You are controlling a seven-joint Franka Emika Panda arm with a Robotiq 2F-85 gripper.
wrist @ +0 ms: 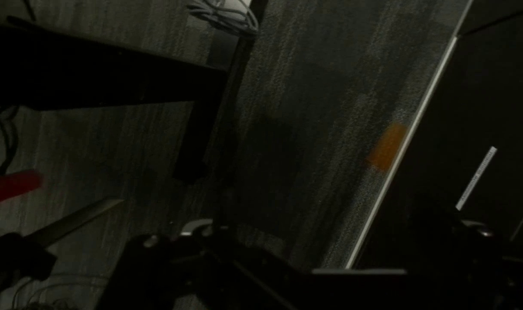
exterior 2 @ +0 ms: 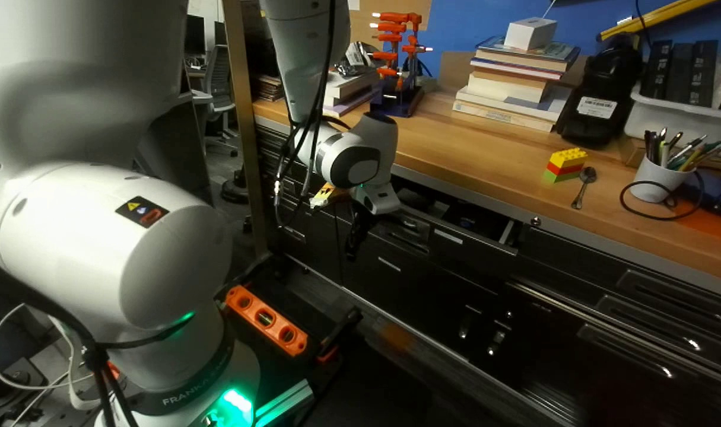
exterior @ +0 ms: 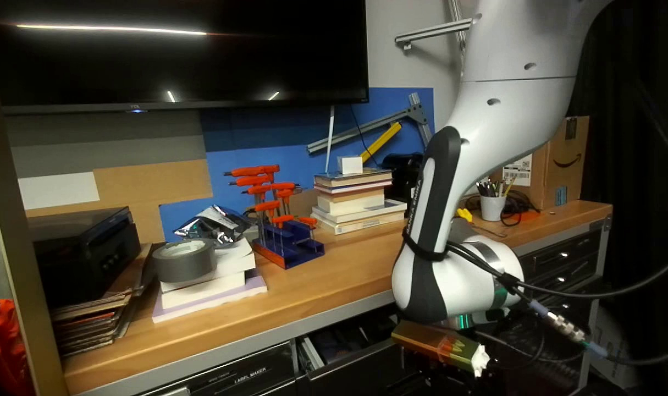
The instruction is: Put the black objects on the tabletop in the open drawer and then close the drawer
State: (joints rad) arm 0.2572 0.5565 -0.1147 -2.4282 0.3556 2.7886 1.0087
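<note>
Wrist view, dim and shadowed, shows the gripper (wrist: 338, 230) with its dark fingers (wrist: 134, 271) set wide apart, carpet (wrist: 321, 107) and a black cabinet face (wrist: 472, 129) beyond. In the second exterior view it hangs from a white arm (exterior: 509, 121) below the level of the wooden tabletop (exterior 2: 473, 145), near an open drawer (exterior 2: 479, 246) whose dark contents are too dim to make out. On that top, a black object (exterior 2: 597, 89) with a white label stands beside a stack of books (exterior 2: 508, 89), and more black items (exterior 2: 680, 71) stand in a white bin (exterior 2: 657, 115); which of these the task means cannot be told. Toy bricks (exterior 2: 565, 165) stand near a spoon (exterior 2: 587, 174) and a cup of pens (exterior 2: 657, 181), while a blue rack (exterior: 301, 253) of orange-handled tools rises near a roll of gray tape (exterior: 182, 264) set on white books (exterior: 218, 291), a large screen (exterior: 174, 60) above
</note>
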